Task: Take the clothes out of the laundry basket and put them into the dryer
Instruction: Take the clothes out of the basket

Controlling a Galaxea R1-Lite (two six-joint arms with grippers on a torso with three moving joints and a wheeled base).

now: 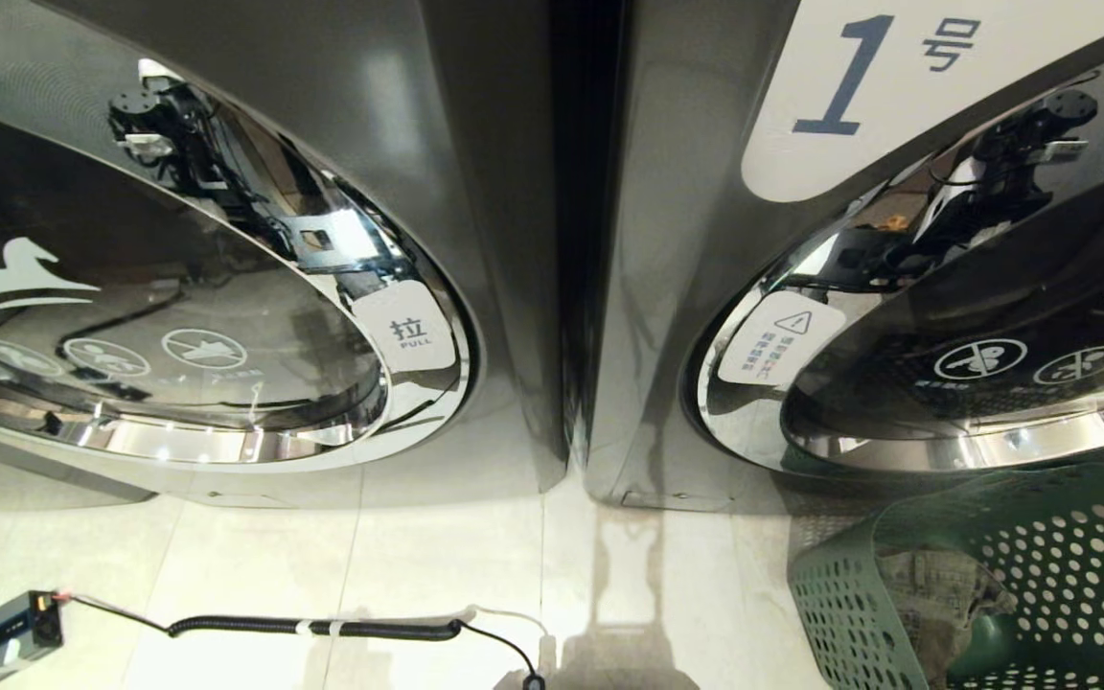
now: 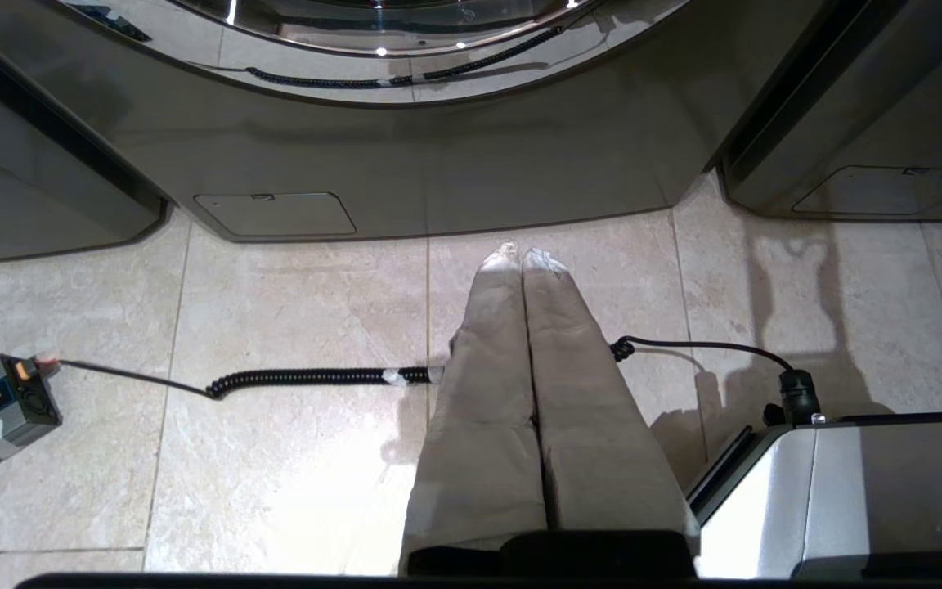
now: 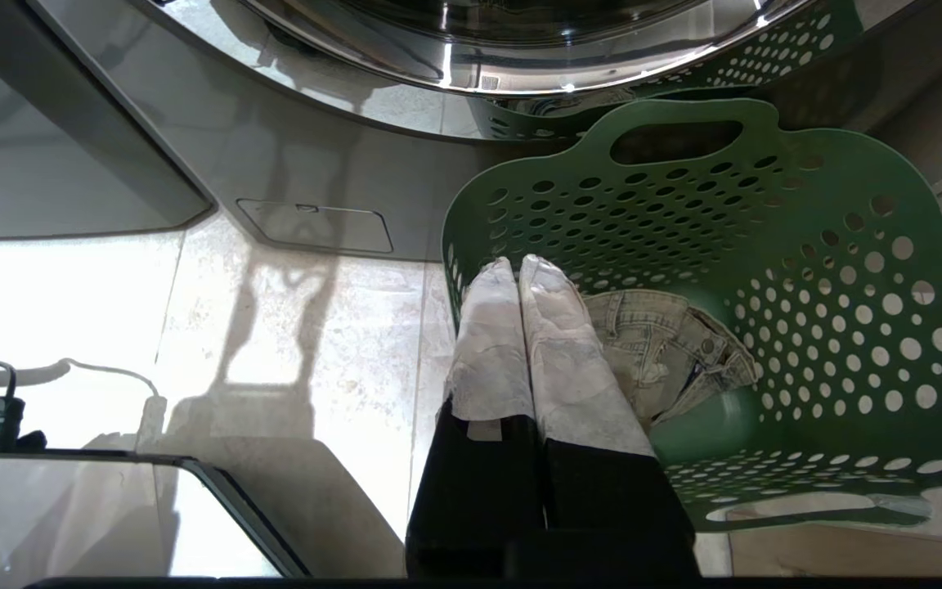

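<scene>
Left tool (image 2: 522, 258) pressed together above the floor (image 2: 291, 458), right tool (image 3: 518, 266) together, empty, over green basket (image 3: 847, 270) rim, jeans (image 3: 667, 343) inside, dryer (image 1: 897, 287) door closed.

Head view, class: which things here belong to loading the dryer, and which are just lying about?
Belongs to the job:
- green laundry basket
- jeans in the basket
- dryer marked 1

Lying about:
- coiled black cable
- grey box on the floor
- left-hand machine
</scene>
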